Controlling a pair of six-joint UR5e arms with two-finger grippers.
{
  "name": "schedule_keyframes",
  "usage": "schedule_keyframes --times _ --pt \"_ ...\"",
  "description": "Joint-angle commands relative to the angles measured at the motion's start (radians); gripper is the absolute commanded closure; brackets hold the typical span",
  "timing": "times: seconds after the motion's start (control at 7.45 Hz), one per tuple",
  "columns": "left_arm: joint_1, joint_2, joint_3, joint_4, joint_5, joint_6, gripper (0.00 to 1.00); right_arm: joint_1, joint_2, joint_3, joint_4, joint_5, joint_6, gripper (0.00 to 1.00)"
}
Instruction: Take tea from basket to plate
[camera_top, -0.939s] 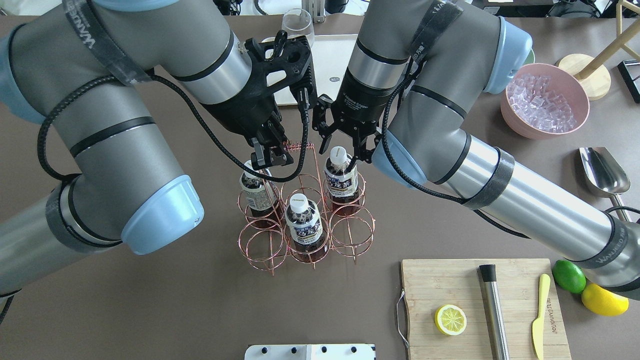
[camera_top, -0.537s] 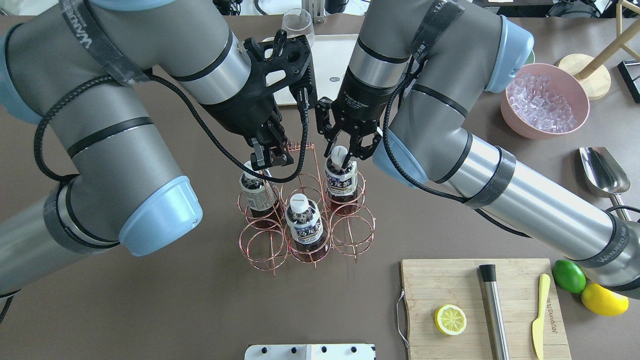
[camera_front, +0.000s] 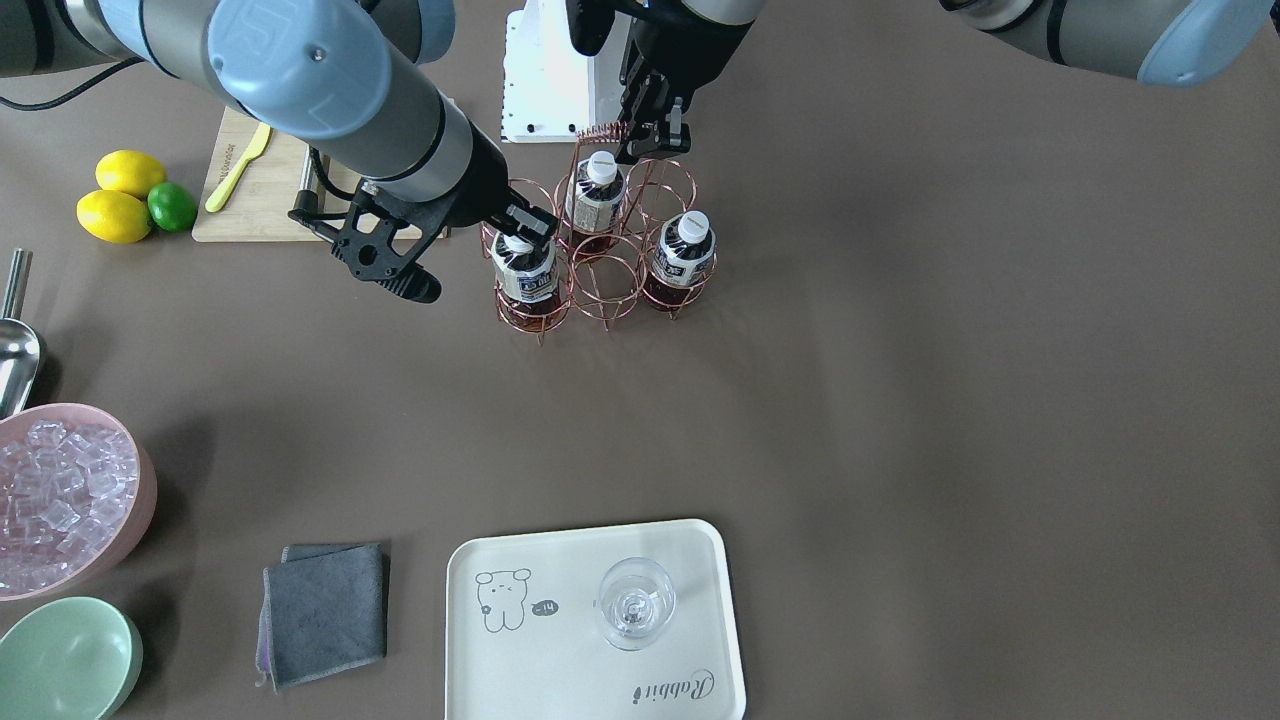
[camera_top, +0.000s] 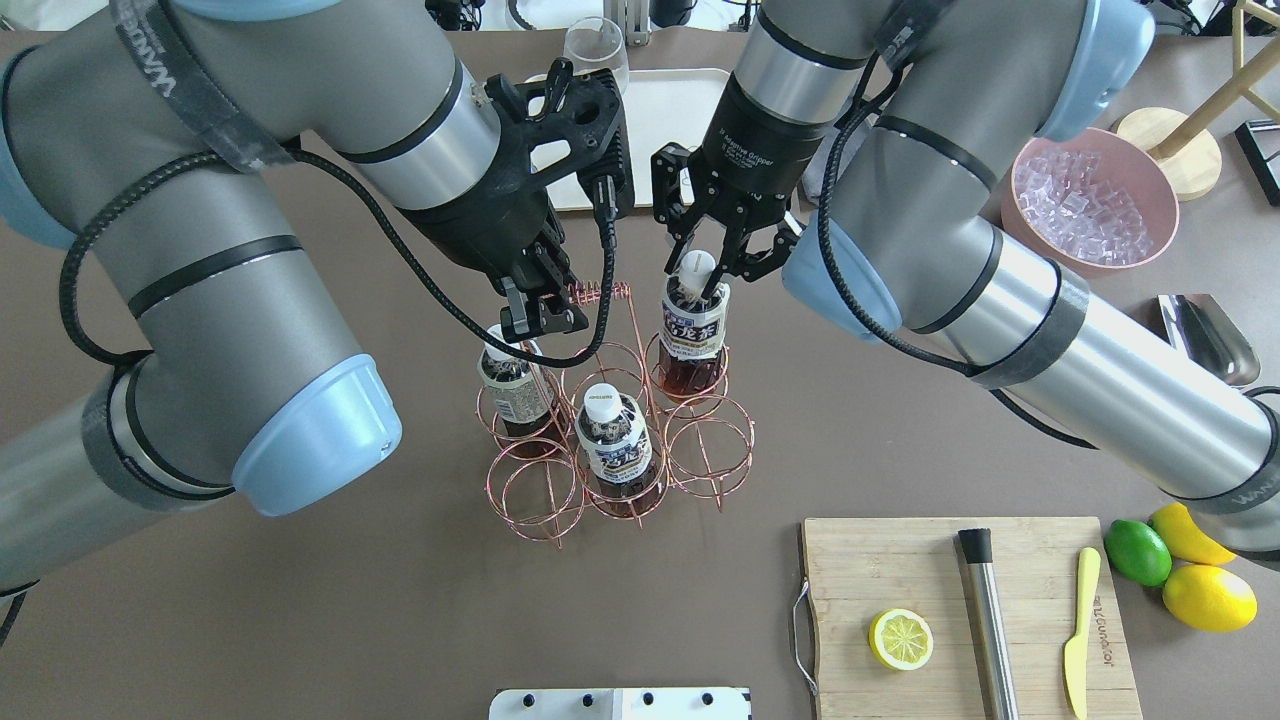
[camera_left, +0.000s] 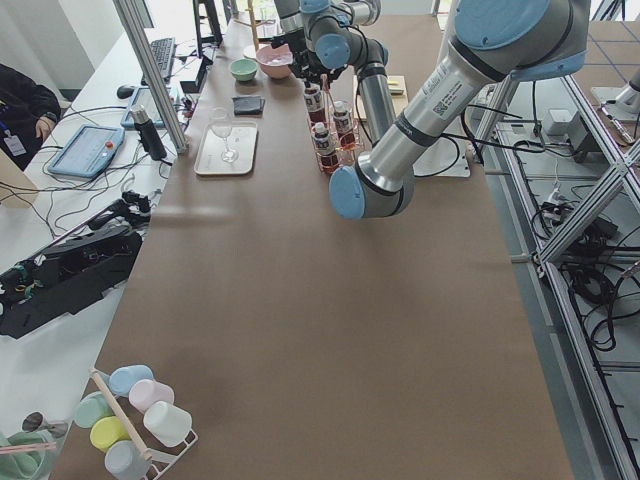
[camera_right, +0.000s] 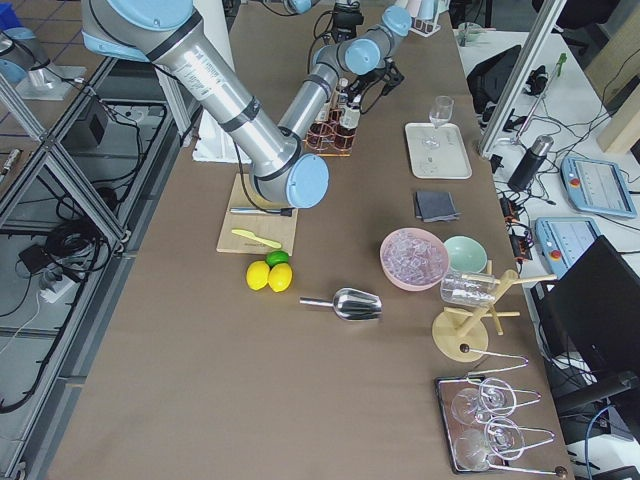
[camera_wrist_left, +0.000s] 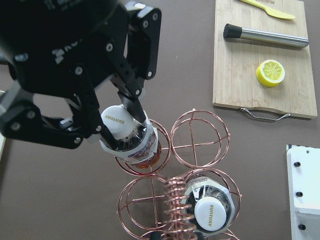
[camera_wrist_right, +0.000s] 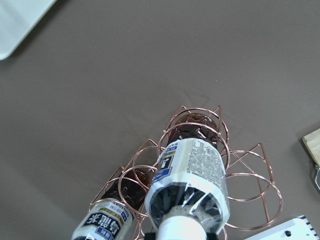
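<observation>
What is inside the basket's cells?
Left tea and front tea stand free; third tea is held at its cap by the right gripper, base in its cell. Three basket cells empty. Beneath bottles: covered.

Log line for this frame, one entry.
phase: pick | right gripper: jaws shut on tea cap | left gripper: jaws shut on basket handle | plate: no tea yet
</observation>
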Motion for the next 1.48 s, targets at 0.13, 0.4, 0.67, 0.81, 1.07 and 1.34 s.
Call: schedule_keyframes --times 0.13,0.4,0.67,0.81,1.07,1.34 --pt "0.002 0.007 0.000 -0.002 0.000 0.001 1.00 0.183 0.076 0.108 -0.206 0.107 -0.001 1.00" --pt "0.002 0.007 -0.001 -0.002 0.000 0.001 1.00 0.253 0.154 0.072 -0.228 0.115 -0.004 1.00" --pt "0.000 0.019 -0.041 0.002 0.000 0.000 1.00 0.313 0.198 -0.072 -0.223 0.108 -0.217 1.00" --pt "0.000 0.057 -0.085 0.000 -0.003 0.001 1.00 0.347 0.271 -0.240 -0.222 0.112 -0.354 1.00" --pt "-0.006 0.095 -0.156 0.006 -0.011 0.000 1.00 0.382 0.334 -0.551 -0.109 0.114 -0.614 1.00" --pt "-0.021 0.129 -0.210 0.009 -0.011 0.000 1.00 0.366 0.363 -0.779 0.092 0.114 -0.615 1.00"
